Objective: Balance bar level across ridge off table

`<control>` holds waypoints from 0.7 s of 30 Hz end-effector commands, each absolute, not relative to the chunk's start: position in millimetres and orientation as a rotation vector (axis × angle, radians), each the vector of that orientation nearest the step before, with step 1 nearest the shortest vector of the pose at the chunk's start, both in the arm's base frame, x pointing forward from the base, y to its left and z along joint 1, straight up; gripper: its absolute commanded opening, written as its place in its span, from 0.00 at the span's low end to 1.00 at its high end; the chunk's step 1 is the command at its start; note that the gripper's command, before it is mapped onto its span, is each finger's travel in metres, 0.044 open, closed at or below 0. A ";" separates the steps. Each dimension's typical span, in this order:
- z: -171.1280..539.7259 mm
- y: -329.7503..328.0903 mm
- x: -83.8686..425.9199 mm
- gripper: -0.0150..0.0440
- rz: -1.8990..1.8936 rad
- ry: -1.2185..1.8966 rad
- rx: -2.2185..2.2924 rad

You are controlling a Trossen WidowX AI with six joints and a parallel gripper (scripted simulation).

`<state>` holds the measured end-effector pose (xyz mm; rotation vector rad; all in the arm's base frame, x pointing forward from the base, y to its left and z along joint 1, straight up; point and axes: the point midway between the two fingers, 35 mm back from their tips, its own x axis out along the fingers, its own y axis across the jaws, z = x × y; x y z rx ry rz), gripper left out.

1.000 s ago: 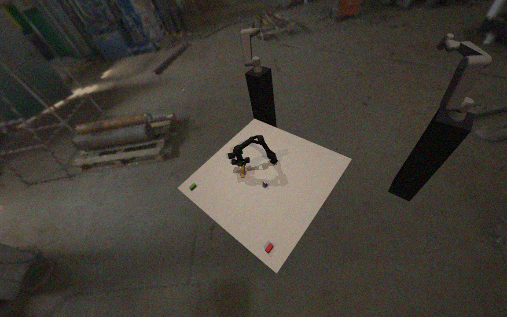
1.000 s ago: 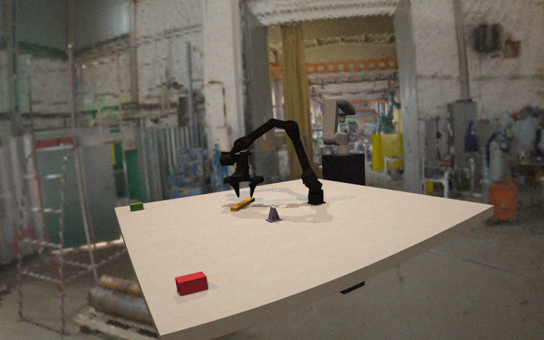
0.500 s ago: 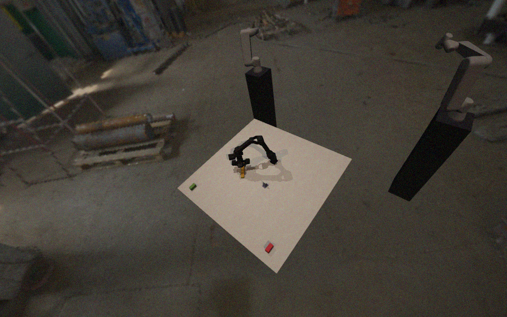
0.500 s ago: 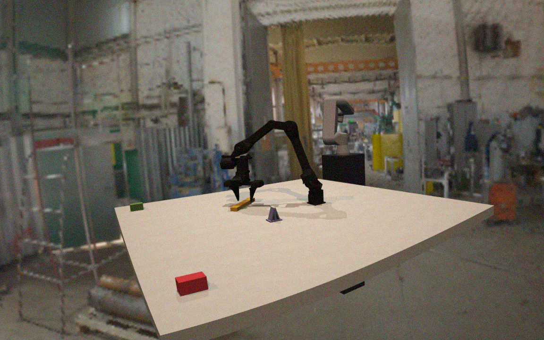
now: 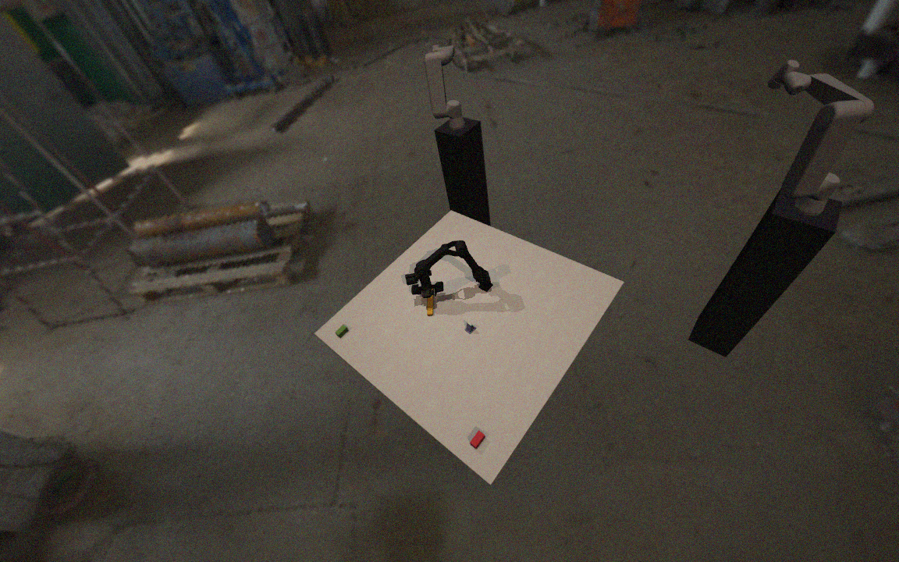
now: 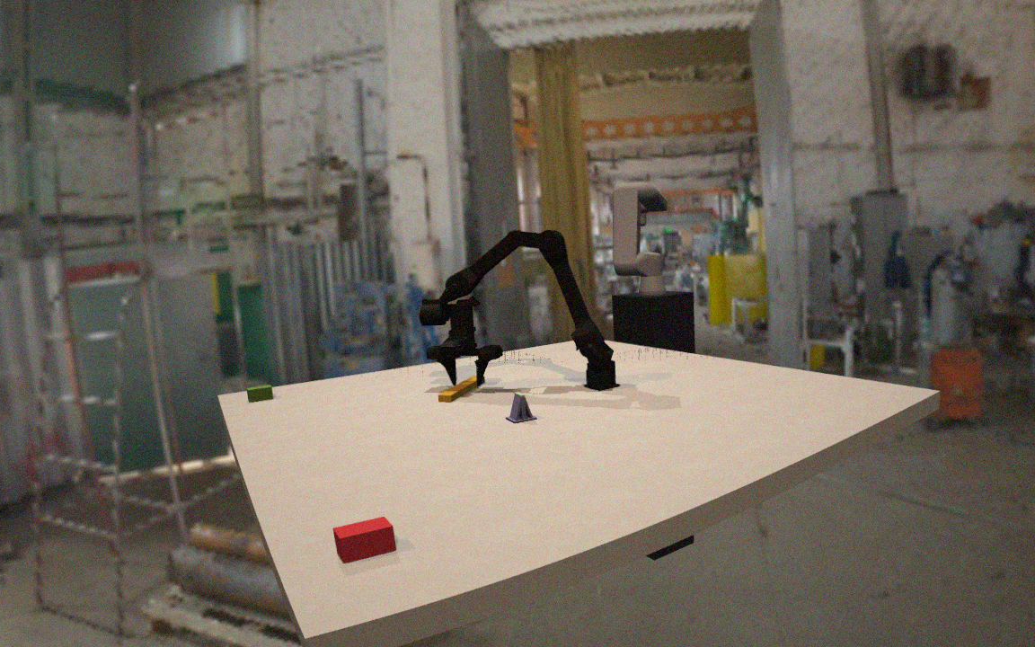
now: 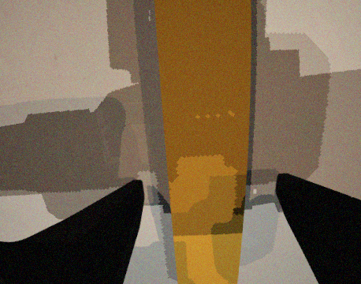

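Observation:
The orange bar point(image 5: 429, 307) point(image 6: 448, 395) point(image 7: 204, 79) lies flat on the pale table point(image 5: 403, 370) point(image 6: 586, 474). My gripper point(image 6: 466, 383) point(image 7: 210, 185) is open and points down over the bar, with one finger on each side. In the wrist view gaps show between both fingertips and the bar. The fingertips are low, close to the table. In the top view the gripper body hides the bar's far end and the fingertips. The small dark purple-grey ridge point(image 5: 469, 327) point(image 6: 521, 410) stands apart from the bar, with nothing on it.
A green block point(image 5: 342, 330) point(image 6: 260, 393) lies near the table's left corner. A red block point(image 5: 477, 439) point(image 6: 364, 539) lies near the table's near corner. Two pale arms stand on black pedestals point(image 5: 465, 167) point(image 5: 760, 279) beyond the table's edges.

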<state>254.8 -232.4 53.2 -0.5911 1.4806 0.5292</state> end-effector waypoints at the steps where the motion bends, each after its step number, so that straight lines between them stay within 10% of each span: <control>1: 51.1 -231.0 253.9 0.79 0.532 1.481 -0.583; 21: 59.2 -232.9 255.4 0.25 0.530 1.481 -0.590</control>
